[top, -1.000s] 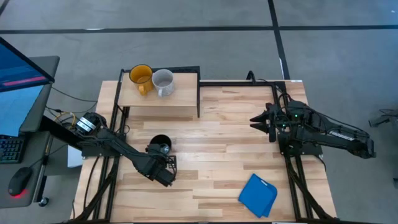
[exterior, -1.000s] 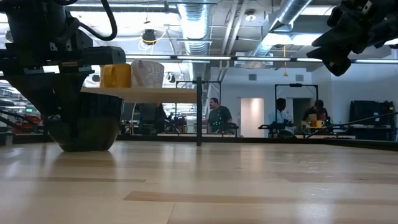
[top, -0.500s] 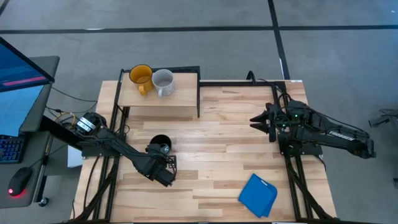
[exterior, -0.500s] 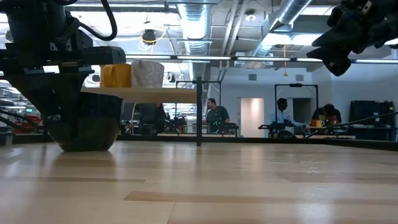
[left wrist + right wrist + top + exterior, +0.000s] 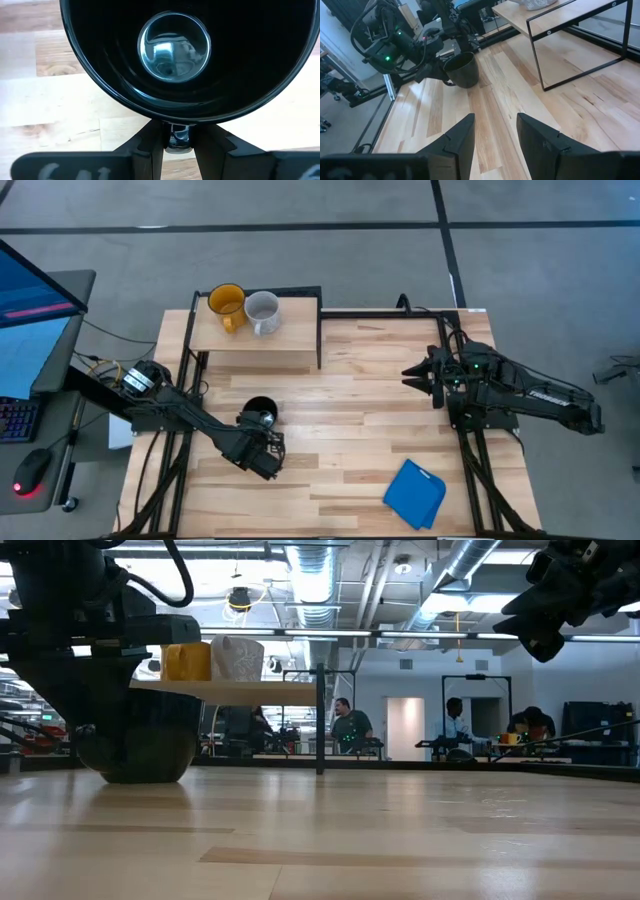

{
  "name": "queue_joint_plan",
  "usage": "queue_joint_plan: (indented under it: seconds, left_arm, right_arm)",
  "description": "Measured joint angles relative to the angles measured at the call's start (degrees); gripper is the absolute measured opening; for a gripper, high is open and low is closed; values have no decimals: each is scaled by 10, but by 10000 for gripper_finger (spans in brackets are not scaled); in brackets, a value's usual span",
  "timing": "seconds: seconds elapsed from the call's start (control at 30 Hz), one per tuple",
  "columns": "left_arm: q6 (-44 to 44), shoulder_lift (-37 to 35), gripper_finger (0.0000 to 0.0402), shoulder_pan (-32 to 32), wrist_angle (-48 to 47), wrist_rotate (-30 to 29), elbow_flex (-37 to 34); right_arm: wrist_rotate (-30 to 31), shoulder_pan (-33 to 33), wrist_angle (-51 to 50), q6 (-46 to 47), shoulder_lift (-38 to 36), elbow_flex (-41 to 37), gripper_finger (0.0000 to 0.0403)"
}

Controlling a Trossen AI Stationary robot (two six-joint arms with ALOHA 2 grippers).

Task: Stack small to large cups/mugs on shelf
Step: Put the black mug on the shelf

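Observation:
The glossy black mug (image 5: 257, 409) stands upright on the slatted tabletop, left of centre; it fills the left wrist view (image 5: 175, 55) and shows in the low view (image 5: 140, 745). My left gripper (image 5: 264, 426) is at the mug's near side, shut on its handle. The yellow-orange mug (image 5: 226, 303) and the pale grey-white mug (image 5: 262, 311) stand side by side on the light-wood shelf (image 5: 290, 345) at the far left. My right gripper (image 5: 408, 372) hangs open and empty above the table's right side, and shows in its own wrist view (image 5: 495, 132). My left gripper pinches the black mug's handle (image 5: 178, 136), on the mug's near side, between its two fingers (image 5: 150, 145). The fingers come from the near side, slanting down toward the far edge. The mug stands upright with its base on the table (image 5: 135, 778).
A blue folded cloth (image 5: 415, 492) lies near the front right of the table. The shelf's black frame legs (image 5: 319, 350) stand on the tabletop. Bare wood lies between the two arms. People and benches show in the room beyond.

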Motion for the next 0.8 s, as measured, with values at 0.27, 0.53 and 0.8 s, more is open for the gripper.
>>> queue_joint_plan:
  seconds: [0.27, 0.53, 0.8]
  left_arm:
    - [21, 0, 79, 0, 0, -12, 0]
    - [16, 0, 65, 15, 3, -16, 0]
    - [7, -1, 65, 19, 9, -78, 4]
  right_arm:
    - [0, 0, 0, 0, 0, 0, 169]
    - [0, 0, 0, 0, 0, 0, 169]
    - [0, 0, 0, 0, 0, 0, 169]
